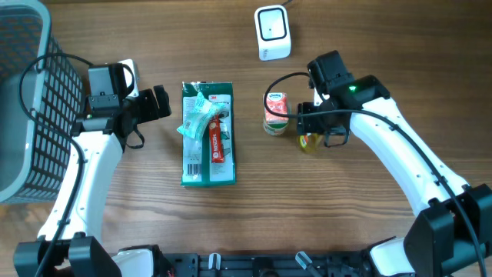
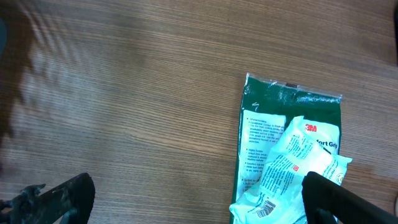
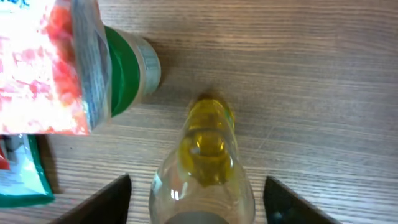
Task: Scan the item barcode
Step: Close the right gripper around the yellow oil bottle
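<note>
Yellow bottle (image 3: 202, 180) framed by half-open right tool (image 3: 198, 196), not visibly gripped | left tool (image 2: 199, 199) wide open, empty | scanner (image 1: 273, 32) unused; scan pending

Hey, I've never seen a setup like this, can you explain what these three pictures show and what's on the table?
Two robot arms work at a wooden table. One picture looks down from above; the other two come from cameras on each wrist. The left gripper is open beside a green packet with a smaller white packet on it. The right gripper straddles a small yellow bottle, not clearly gripping it, next to a red and white carton. A white scanner and a basket also sit there.
</note>
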Controlling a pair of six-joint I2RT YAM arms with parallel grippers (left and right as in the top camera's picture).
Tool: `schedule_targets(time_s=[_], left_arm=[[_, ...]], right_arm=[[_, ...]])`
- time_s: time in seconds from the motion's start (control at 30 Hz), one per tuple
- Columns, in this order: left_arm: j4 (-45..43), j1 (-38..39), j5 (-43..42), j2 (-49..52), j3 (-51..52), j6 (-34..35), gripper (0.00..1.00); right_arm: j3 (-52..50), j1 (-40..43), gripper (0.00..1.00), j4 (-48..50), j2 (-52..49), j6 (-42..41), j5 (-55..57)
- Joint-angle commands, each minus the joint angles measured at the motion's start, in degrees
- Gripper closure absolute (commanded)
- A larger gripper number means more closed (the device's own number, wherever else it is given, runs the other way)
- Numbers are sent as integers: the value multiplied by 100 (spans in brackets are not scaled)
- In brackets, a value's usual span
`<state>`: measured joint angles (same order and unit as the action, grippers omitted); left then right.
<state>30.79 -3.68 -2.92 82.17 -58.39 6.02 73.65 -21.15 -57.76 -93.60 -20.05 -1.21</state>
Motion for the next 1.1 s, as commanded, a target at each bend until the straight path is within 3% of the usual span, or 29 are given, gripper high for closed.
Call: schedule_targets(time_s=[0.0,0.03,0.1,0.2,0.3,0.37,0.43,0.47,0.63,0.67,0.87,1.0,1.07], left_arm=[[-13,20,-26,-83,-87,-131,0],[-13,20,-26,-83,-87,-131,0],[-13,20,-26,-85,-87,-131,0],[-13,20,-26,-83,-87,-131,0],[-13,20,-26,-83,-87,-131,0],[-13,20,-26,-83,-87,-131,0],[-13,20,-26,-83,-87,-131,0],[-13,20,-26,-83,-87,-131,0],[-15,20,-26,-83,-87,-131,0],[-13,20,-26,-83,-87,-131,0],[-13,20,-26,-85,-87,-131,0],[-13,20,-26,-83,-87,-131,0],[-13,20,-26,-83,-87,-131,0]], right_arm=[[-31,-22,59,13,-28,46,35],[-72,-22,63,15,-28,46,35],[-103,-22,57,37,-28,46,35],[-103,-22,56,92,-28,48,35],[-103,-22,43,92,-28,55,35],[-103,-22,43,94,-28,55,35],[-103,-22,50,92,-28,52,35],[-103,-22,47,92,-28,55,35],[-15,17,3,142,-28,59,33],[42,42,0,127,-28,57,15],[-46,37,2,-26,-61,35,-44],[-289,37,10,142,-70,37,-4],[-293,37,24,247,-70,-22,-11]])
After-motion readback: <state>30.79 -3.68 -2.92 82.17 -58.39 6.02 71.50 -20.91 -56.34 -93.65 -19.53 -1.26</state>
